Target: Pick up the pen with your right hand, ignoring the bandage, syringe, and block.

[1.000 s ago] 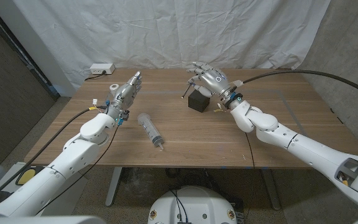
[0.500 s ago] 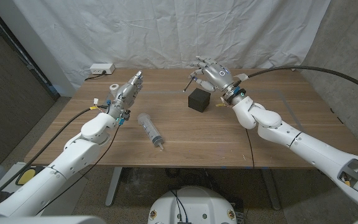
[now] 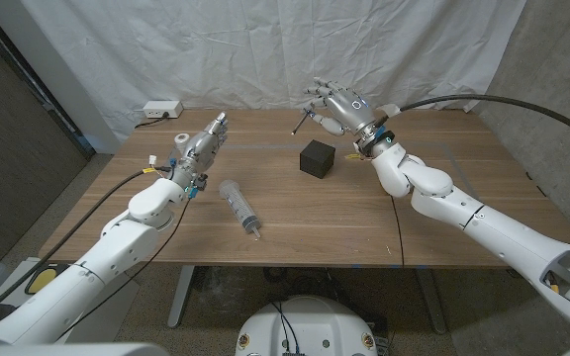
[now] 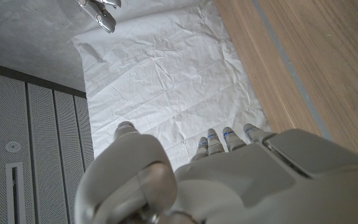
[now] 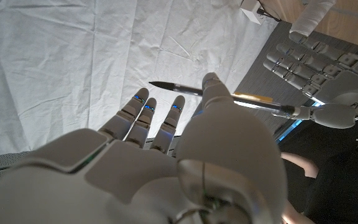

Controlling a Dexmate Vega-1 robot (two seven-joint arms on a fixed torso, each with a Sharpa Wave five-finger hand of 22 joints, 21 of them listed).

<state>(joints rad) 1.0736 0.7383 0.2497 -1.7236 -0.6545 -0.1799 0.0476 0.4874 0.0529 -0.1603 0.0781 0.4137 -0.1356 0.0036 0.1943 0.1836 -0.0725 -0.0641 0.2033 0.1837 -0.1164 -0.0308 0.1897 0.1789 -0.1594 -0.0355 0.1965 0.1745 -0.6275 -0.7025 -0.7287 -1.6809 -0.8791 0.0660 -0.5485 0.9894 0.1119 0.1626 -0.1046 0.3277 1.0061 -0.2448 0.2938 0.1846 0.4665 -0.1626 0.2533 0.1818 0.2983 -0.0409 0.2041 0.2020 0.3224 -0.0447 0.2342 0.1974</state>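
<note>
**Right hand holds the pen above the table's far side**

Here we see a wooden table [image 3: 364,222] from above, backed by a wrinkled white cloth backdrop [image 3: 265,49]. The robot's two white arms reach in from the near corners.

The right hand [image 3: 339,107] is lifted over the far side of the table, beyond a black block [image 3: 317,158]. It holds the pen [image 3: 302,122], a thin dark stick that slants down and toward the robot's left from the fingers. In the right wrist view we see the pen [image 5: 179,88] crossing the tip of one finger, its pointed dark end against the white cloth, pinched between the thumb and index fingertips. The pen is off the table and apart from the block.

The left hand [image 3: 202,144] is on the table's left side, fingers stretched out together and pointing toward the far edge, holding nothing. In the left wrist view we see the same hand [image 4: 229,174] with its fingers straight, close beside one another.

A clear plastic syringe [image 3: 238,206] lies on the wood between the two arms, nearer the left arm, well apart from the block. A white power strip [image 3: 161,110] sits at the far left corner of the table.
</note>
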